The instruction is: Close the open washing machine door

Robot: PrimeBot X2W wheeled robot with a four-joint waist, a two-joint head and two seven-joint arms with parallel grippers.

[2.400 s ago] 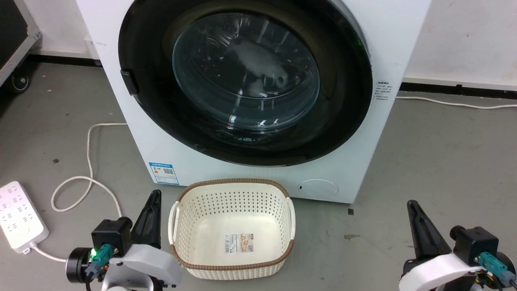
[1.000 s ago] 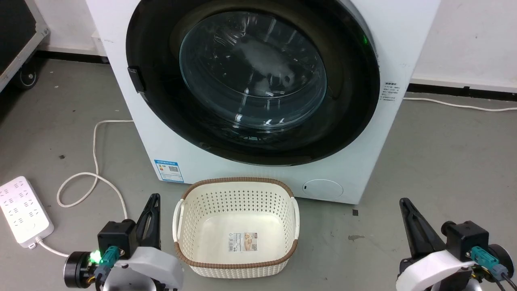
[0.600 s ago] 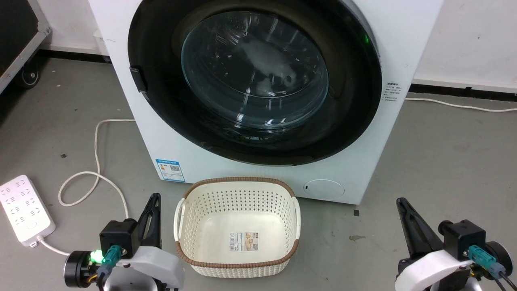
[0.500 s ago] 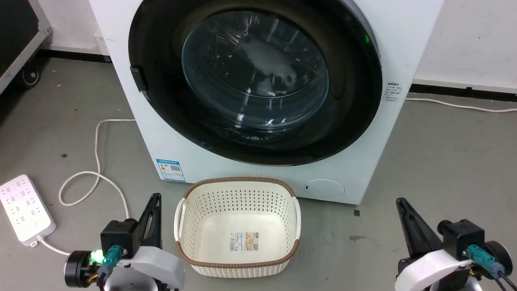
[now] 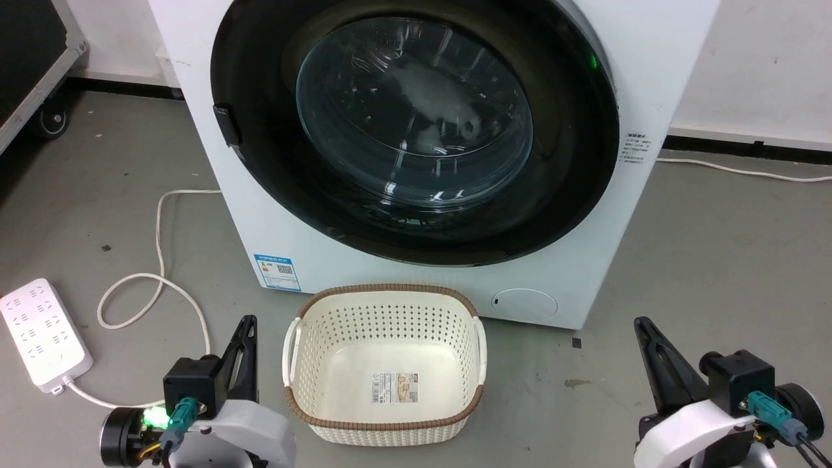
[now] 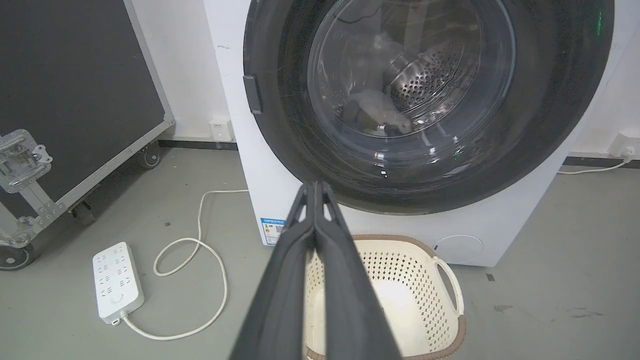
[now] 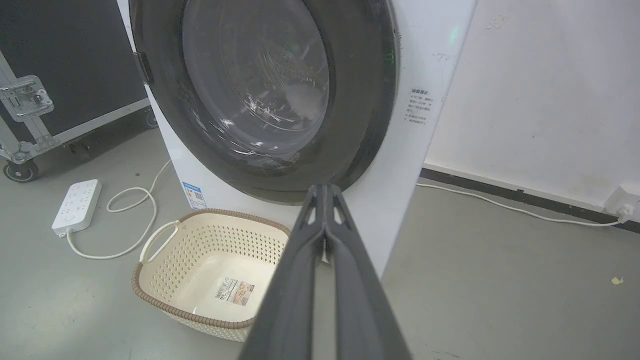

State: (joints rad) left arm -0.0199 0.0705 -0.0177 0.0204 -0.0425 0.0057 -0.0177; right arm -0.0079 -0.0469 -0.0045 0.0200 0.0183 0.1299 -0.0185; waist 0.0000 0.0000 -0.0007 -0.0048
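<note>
Looking down from my head, I saw the washing machine door (image 5: 416, 123) lying flush in the front of the washing machine (image 5: 305, 240), its black rim unbroken all round. I judged it shut. My left pincer (image 5: 248, 323) hung low beside the laundry basket (image 5: 383, 289), and my right pincer (image 5: 642, 324) hung well apart on the other side. Neither touched anything. The basket stood on the floor (image 5: 715, 247), just before the machine's lower front edge. A power strip (image 5: 42, 335) and its looped cord (image 5: 159, 227) lay towards the floor's left edge.

Along my left wrist, my two fingers (image 6: 285, 280) pressed together with nothing between them, aimed at the door's lower rim. Pale laundry (image 6: 372, 102) showed through the glass.

Along my right wrist, those fingers (image 7: 295, 290) also met, empty, pointing at the machine's right front edge.

The risk, as I judged it, was that the latch might not have caught, since no view showed it, and the door could swing back out. A second push low down could knock the basket, which sat right beneath the rim.

Against the frame from 2.4 s before, the whole head picture had slid rightward, so my camera had moved. The door looked just as closed, and both pincers kept their places.
</note>
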